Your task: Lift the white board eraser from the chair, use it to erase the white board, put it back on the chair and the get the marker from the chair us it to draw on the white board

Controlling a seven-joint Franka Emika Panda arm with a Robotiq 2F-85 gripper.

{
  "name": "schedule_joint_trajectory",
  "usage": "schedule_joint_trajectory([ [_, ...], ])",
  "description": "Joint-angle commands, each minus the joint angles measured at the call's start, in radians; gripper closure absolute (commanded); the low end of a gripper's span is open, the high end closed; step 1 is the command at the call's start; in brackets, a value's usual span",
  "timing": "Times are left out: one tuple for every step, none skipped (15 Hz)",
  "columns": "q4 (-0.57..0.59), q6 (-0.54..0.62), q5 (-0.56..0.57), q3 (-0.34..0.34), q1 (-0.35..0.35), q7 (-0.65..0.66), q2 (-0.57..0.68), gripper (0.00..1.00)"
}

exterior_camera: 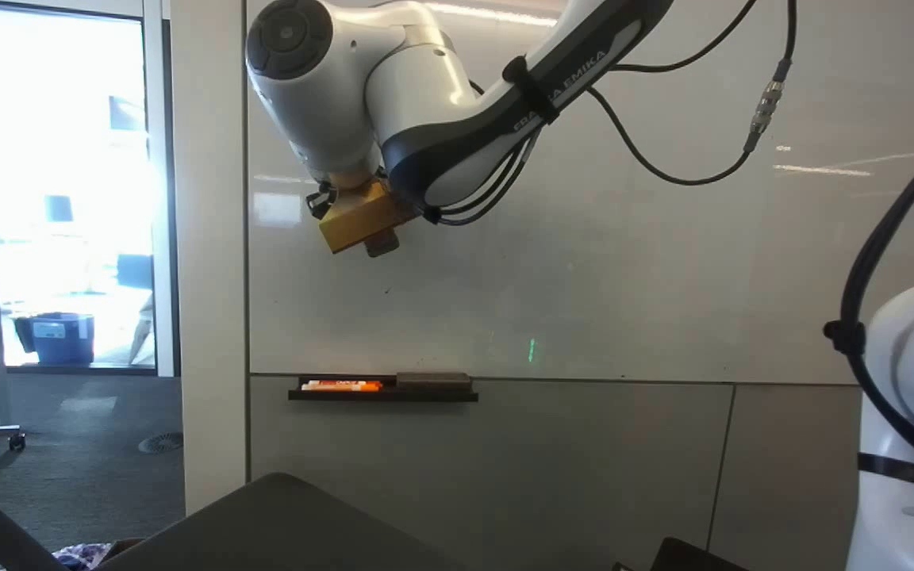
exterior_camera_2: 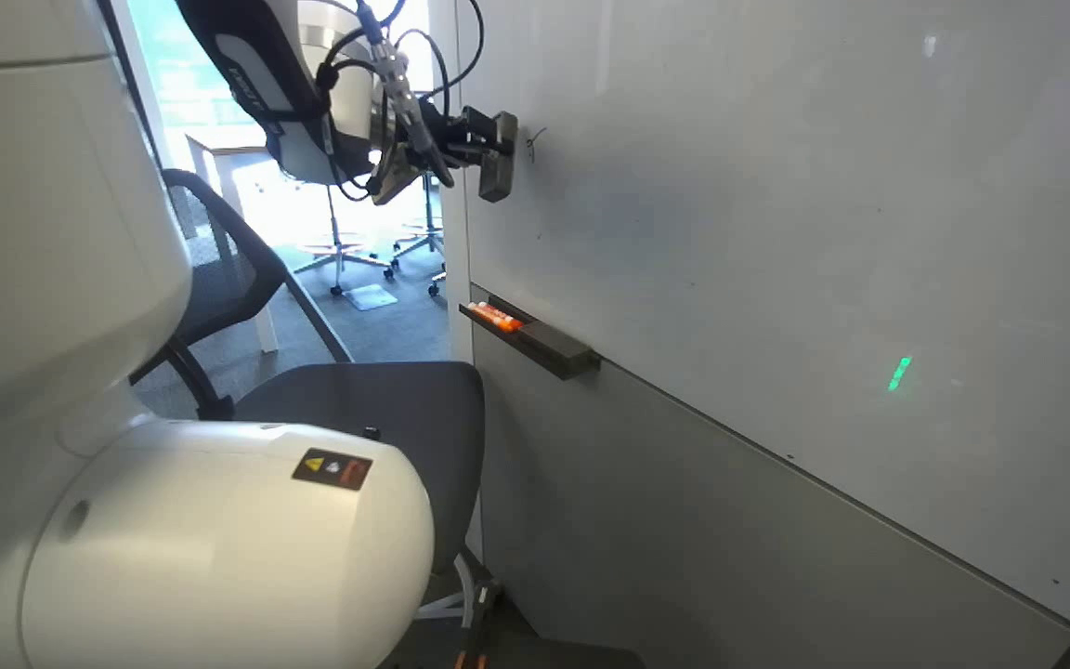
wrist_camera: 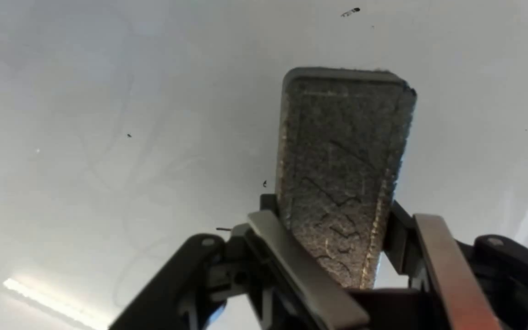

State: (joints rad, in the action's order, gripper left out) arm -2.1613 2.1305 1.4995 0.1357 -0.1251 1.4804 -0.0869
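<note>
In the wrist view, my gripper [wrist_camera: 332, 217] is shut on the grey felt board eraser [wrist_camera: 344, 123], a finger against each long side. The white board [wrist_camera: 108, 91] fills the view behind it, bearing small dark specks and faint smears. An exterior view shows the eraser [exterior_camera_2: 498, 172] upright close to the white board [exterior_camera_2: 730, 186], near a dark scribble [exterior_camera_2: 535, 141]; contact cannot be judged. The chair [exterior_camera_2: 340, 395] stands below, its dark seat [exterior_camera: 282, 523] also visible from elsewhere. Orange markers [exterior_camera: 342, 386] lie in the board's tray; whether a marker is on the chair is unclear.
The dark tray [exterior_camera: 385, 398] juts from the board's lower edge and also holds a grey-brown block [exterior_camera: 433, 381]. A short green streak [exterior_camera_2: 899, 373] shows on the board. Cables [exterior_camera: 663, 178] hang from the arm. A window [exterior_camera: 68, 159] stands to one side.
</note>
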Motion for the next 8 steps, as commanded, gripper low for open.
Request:
schedule_joint_trajectory([
  [0.030,0.017,0.116,-0.013,0.010,0.141,0.048,0.69],
  [0.032,0.015,0.149,-0.013,0.009,0.182,0.058,0.69],
  [0.035,0.019,0.170,-0.016,0.009,0.219,0.066,0.69],
  [0.035,0.020,0.184,-0.018,0.009,0.256,0.071,0.69],
  [0.036,0.028,0.191,-0.021,0.012,0.285,0.075,0.69],
  [0.036,0.033,0.187,-0.026,0.016,0.315,0.077,0.69],
  [0.034,0.032,0.191,-0.030,0.019,0.344,0.077,0.69],
  [0.029,0.032,0.187,-0.036,0.024,0.363,0.075,0.69],
])
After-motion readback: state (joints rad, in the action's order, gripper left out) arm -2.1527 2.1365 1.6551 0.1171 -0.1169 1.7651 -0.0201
